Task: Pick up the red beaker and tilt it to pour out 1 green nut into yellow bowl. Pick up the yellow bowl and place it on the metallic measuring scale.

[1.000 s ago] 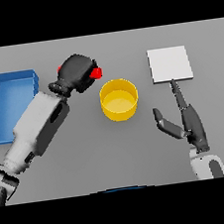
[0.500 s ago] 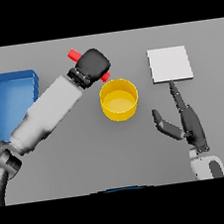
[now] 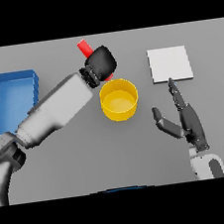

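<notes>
My left hand (image 3: 101, 63) is shut on the red beaker (image 3: 84, 47), holding it tilted just behind the yellow bowl (image 3: 119, 99). Only the beaker's upper end and a red sliver by the bowl's rim show past the fist. The bowl stands upright at the table's middle; I see no nut in it. The metallic scale (image 3: 170, 64), a flat pale square, lies at the back right. My right hand (image 3: 187, 119) rests open to the right of the bowl, fingers pointing at the scale's front edge.
A blue tray (image 3: 13, 97) sits at the far left, partly behind my left forearm, which stretches diagonally across the table's left half.
The left hand has carried the beaker to the right and further back, up to the bowl's rear rim, and tilted it more. The right hand has stayed put.
</notes>
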{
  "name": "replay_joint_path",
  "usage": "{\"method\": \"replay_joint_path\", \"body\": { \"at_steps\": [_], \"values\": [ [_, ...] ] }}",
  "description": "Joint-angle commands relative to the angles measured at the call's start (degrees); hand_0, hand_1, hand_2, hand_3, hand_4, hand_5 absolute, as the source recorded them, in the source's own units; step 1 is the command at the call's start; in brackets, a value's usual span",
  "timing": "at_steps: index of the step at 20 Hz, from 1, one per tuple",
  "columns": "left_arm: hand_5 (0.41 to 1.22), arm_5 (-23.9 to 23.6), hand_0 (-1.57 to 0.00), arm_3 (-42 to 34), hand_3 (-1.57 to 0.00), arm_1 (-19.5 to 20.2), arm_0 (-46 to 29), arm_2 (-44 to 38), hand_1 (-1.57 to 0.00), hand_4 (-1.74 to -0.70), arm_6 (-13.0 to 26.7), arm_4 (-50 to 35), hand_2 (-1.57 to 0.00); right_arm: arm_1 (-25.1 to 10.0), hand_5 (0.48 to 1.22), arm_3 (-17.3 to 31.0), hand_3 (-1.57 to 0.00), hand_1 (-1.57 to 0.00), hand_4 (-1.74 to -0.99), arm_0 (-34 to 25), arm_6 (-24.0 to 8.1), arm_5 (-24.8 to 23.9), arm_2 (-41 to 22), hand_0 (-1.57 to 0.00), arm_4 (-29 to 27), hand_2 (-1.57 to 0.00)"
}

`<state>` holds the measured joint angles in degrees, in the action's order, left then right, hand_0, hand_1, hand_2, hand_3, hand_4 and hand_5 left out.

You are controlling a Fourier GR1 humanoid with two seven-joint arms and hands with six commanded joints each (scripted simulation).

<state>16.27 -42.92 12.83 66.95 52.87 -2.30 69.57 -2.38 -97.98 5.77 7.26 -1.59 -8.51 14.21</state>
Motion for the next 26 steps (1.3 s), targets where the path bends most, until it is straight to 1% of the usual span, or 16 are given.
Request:
{"method": "replay_joint_path", "body": {
  "at_steps": [1, 2, 4, 5, 7, 9, 11, 14, 16, 17, 19, 22, 23, 24, 25, 26],
  "values": [
    [1.221, -0.30, -1.57, -0.13, -1.57, -0.03, -0.13, 0.65, -1.57, -1.74, 0.58, 0.84, -1.57, 0.22, 0.700, 0.10, 0.00, 0.00, -1.058, 0.92, 1.48, -0.38, -0.45, 0.00, 0.73, 0.00],
    [1.221, -0.98, -1.57, 0.13, -1.57, -0.38, -0.43, 1.92, -1.57, -1.74, 1.14, 2.21, -1.57, 0.29, 0.697, 0.15, 0.00, 0.00, -1.053, 1.39, 1.56, -0.61, -0.38, 0.00, 0.84, 0.00],
    [1.221, -2.13, -1.57, 1.11, -1.57, -1.37, 0.09, 3.86, -1.57, -1.74, 0.26, 4.10, -1.57, 0.60, 0.684, 0.43, 0.00, 0.00, -1.065, 1.63, 1.40, -1.61, -0.45, 0.00, 1.80, 0.00],
    [1.221, -1.17, -1.57, 1.02, -1.57, -1.47, 0.75, 4.83, -1.57, -1.74, -0.02, 5.06, -1.57, 0.11, 0.678, 0.88, 0.00, 0.00, -1.076, 0.93, 0.73, -2.07, 0.04, 0.00, 2.25, 0.00],
    [1.221, 0.45, -1.57, 1.09, -1.57, -1.77, 2.39, 6.69, -1.57, -1.73, -1.08, 6.82, -1.57, 0.91, 0.677, 1.76, 0.00, 0.00, -1.082, -0.30, 0.68, -2.69, -0.45, 0.00, 2.98, 0.00],
    [1.221, 0.14, -1.57, 2.37, -1.57, -2.41, 3.63, 8.85, -1.57, -1.73, -2.28, 8.91, -1.57, 0.54, 0.675, 0.91, 0.00, 0.00, -1.073, 1.21, 2.88, -2.27, -0.60, 0.00, 2.69, 0.00],
    [1.221, 1.67, -1.57, 3.89, -1.57, -3.73, 5.93, 11.13, -1.57, -1.73, -4.07, 10.87, -1.57, 0.71, 0.671, 0.81, 0.00, 0.00, -1.061, 0.70, 1.88, -2.66, -0.53, 0.00, 2.96, 0.00],
    [1.221, 2.74, -1.57, 5.20, -1.57, -5.18, 6.92, 12.73, -1.57, -1.73, -4.12, 12.50, -1.57, 0.61, 0.681, 1.30, 0.00, 0.00, -1.047, -0.18, 1.57, -2.50, -0.55, 0.00, 3.04, 0.00],
    [1.221, 3.57, -1.57, 5.02, -1.57, -4.58, 8.70, 12.67, -1.57, -1.73, -5.65, 12.69, -1.57, 0.43, 0.685, 1.43, 0.00, 0.00, -1.035, 0.33, 2.28, -2.78, -0.49, 0.00, 3.35, 0.00],
    [1.221, 1.38, -1.57, 5.21, -1.57, -3.92, 9.60, 12.08, -1.57, -1.73, -6.69, 12.48, -1.57, 0.60, 0.686, 1.89, 0.00, 0.00, -1.027, 0.09, 2.07, -2.91, -0.79, 0.00, 3.86, 0.00],
    [1.221, -0.38, -1.57, 8.38, -1.57, -3.87, 12.67, 9.15, -1.57, -1.73, -6.86, 11.17, -1.57, 0.76, 0.685, 0.93, 0.00, 0.00, -1.035, 0.52, 2.73, -2.74, -0.87, 0.00, 3.39, 0.00],
    [1.221, -0.47, -1.57, 10.66, -1.57, -1.61, 16.77, 5.00, -1.57, -1.73, -7.87, 9.04, -1.57, -0.04, 0.682, 0.82, 0.00, 0.00, -1.023, 0.31, 1.93, -3.29, -0.54, 0.00, 4.30, 0.00],
    [1.221, -0.07, -1.57, 11.74, -1.26, -0.64, 18.47, 2.43, -1.57, -1.73, -7.33, 7.56, -1.57, 0.38, 0.681, 0.86, 0.00, 0.00, -1.024, 0.50, 1.77, -3.32, -1.13, 0.00, 4.76, 0.00],
    [1.221, -0.15, -1.57, 12.56, -1.02, -0.07, 19.35, 1.01, -1.57, -1.73, -6.97, 6.78, -1.57, 0.06, 0.680, 0.47, 0.00, 0.00, -1.028, 0.70, 1.74, -2.95, -0.84, 0.00, 4.22, 0.00],
    [1.221, -1.67, -1.57, 13.70, -1.13, 0.93, 20.05, -1.59, -1.57, -1.73, -7.72, 4.87, -1.57, 0.27, 0.680, 0.56, 0.00, 0.00, -1.018, 0.22, 1.05, -3.11, -1.05, 0.00, 4.56, 0.00],
    [1.221, -1.62, -1.57, 15.33, -1.22, 1.96, 20.96, -4.00, -1.57, -1.73, -8.10, 3.16, -1.57, 0.51, 0.676, 0.49, 0.00, 0.00, -1.009, 0.27, 0.78, -2.79, -0.70, 0.00, 3.49, 0.00]
  ]
}}
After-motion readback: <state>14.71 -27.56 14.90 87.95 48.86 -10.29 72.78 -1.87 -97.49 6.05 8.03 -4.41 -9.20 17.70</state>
